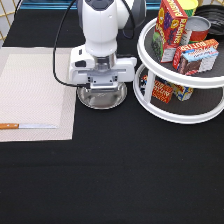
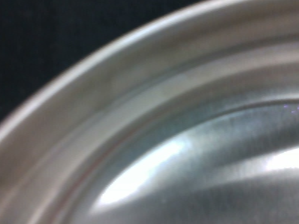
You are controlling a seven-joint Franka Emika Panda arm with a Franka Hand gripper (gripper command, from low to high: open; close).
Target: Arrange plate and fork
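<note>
- The gripper sits low, right over the far edge of the plate. It looks like it is there to grab the rim.
- I cannot tell whether the fingers are spread or pinching the rim; the white hand hides them.
- The plate lies flat on the black table, just under the fingers and just beside the placemat.
- The wrist view shows only the shiny plate up close, so the hand is very near it.
- I see no fork.
- A knife lies on the placemat's near edge, well apart from the fingers.
- The round rack holds boxes and a can. Some of their writing can be read.
</note>
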